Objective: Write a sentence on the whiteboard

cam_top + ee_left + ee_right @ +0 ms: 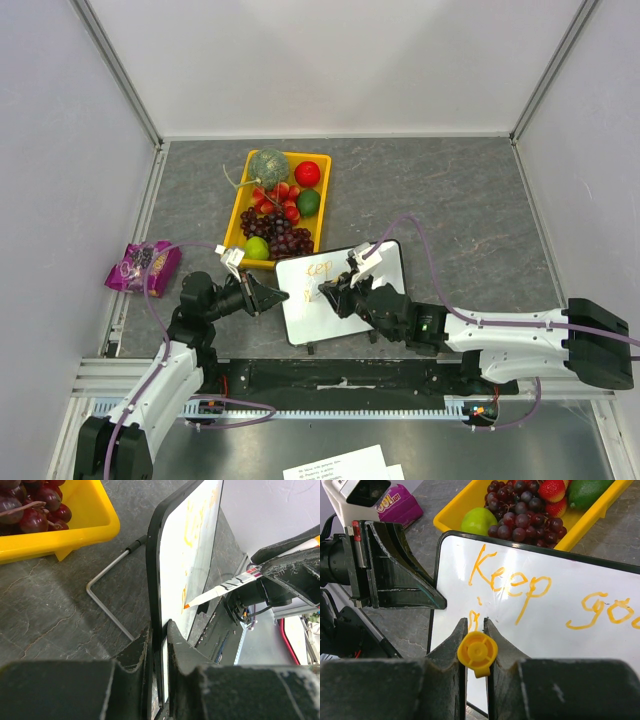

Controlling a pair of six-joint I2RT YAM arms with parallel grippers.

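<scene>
The whiteboard (pixel 300 315) stands tilted near the table's front, just in front of the yellow tray. My left gripper (pixel 281 296) is shut on its left edge; in the left wrist view the dark frame (pixel 154 565) runs between the two fingers (pixel 176 640). My right gripper (pixel 326 293) is shut on an orange marker (pixel 220 591), whose yellow end cap (pixel 477 653) sits between the jaws. The marker's tip (pixel 186 606) touches the board. The sentence (pixel 511 581) reads "Keep go..." in orange, with small strokes (pixel 475 616) of a second line at the tip.
A yellow tray (pixel 236 215) of grapes, strawberries, a melon and other fruit stands behind the board. A purple packet (pixel 143 266) lies at the left. The board's wire leg (pixel 107 605) rests on the grey table. Printed paper sheets (pixel 340 465) lie below the arm bases.
</scene>
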